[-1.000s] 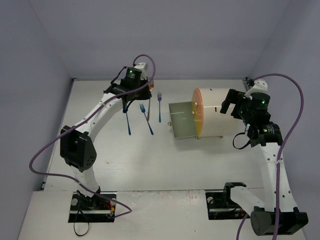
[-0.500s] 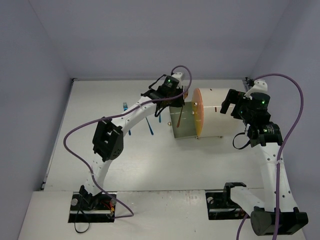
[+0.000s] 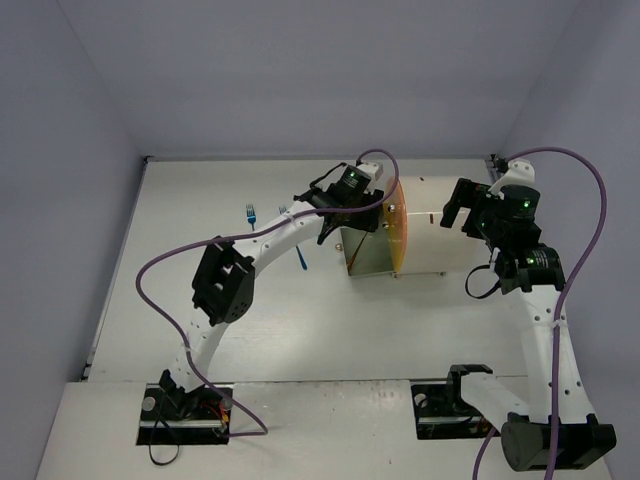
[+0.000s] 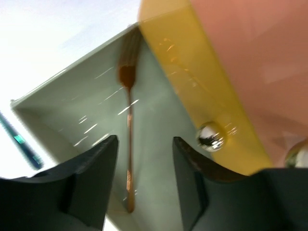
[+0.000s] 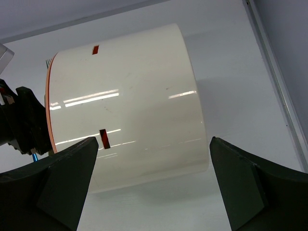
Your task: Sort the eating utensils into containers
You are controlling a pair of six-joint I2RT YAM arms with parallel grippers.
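Observation:
The white cylinder cabinet (image 3: 445,230) has a round orange front (image 3: 398,225), and one drawer (image 3: 368,258) is pulled out to the left. My left gripper (image 3: 345,218) hangs open just over that drawer. In the left wrist view a gold-orange fork (image 4: 128,120) lies on the drawer floor, between the open fingers (image 4: 91,178) but not touching them. The orange drawer front (image 4: 192,77) has a gold knob (image 4: 210,135). Blue forks (image 3: 250,212) lie on the table left of the drawer, partly hidden by my left arm. My right gripper (image 3: 458,210) is wide open at the cabinet's right side (image 5: 130,96).
A second blue fork's handle (image 3: 301,260) shows under the left arm. A blue utensil (image 4: 19,139) lies just outside the drawer's left wall. A second gold knob (image 4: 296,156) shows at the right edge of the left wrist view. Grey walls enclose the table.
My left arm swung right from the blue forks to the open drawer, carrying the gold-orange fork. The fork now lies in the drawer. The right arm has not moved.

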